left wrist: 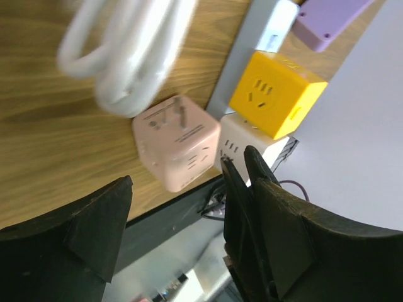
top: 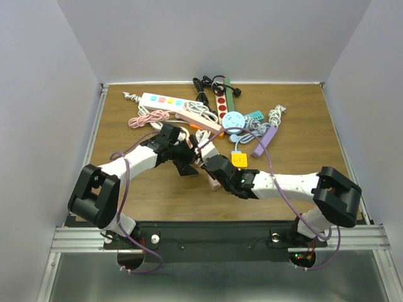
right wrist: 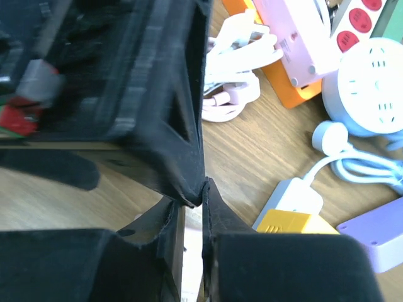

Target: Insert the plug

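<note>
A pale pink cube adapter [left wrist: 176, 143] with two prongs on its upper face lies on the wooden table [left wrist: 44, 138]. It shows in the top view [top: 216, 183] under my right gripper's body. My left gripper [left wrist: 192, 189] is open and empty, its jaws spread just in front of the cube. My right gripper [right wrist: 203, 189] is shut to a thin slit with its tips against the left gripper's finger. Pale pink shows through the slit [right wrist: 192, 258], below the fingers. In the top view the left gripper [top: 187, 160] and right gripper [top: 204, 160] meet mid-table. A yellow socket cube [left wrist: 277, 94] sits beside the pink one.
Behind the grippers lies a heap of power strips and cords: a white strip with coloured sockets [top: 162, 100], a red-socket strip [top: 221, 104], a round pale blue strip [top: 235, 119], a purple strip [top: 264, 141], an orange one [right wrist: 286, 94], and a coiled white cord [left wrist: 129, 56].
</note>
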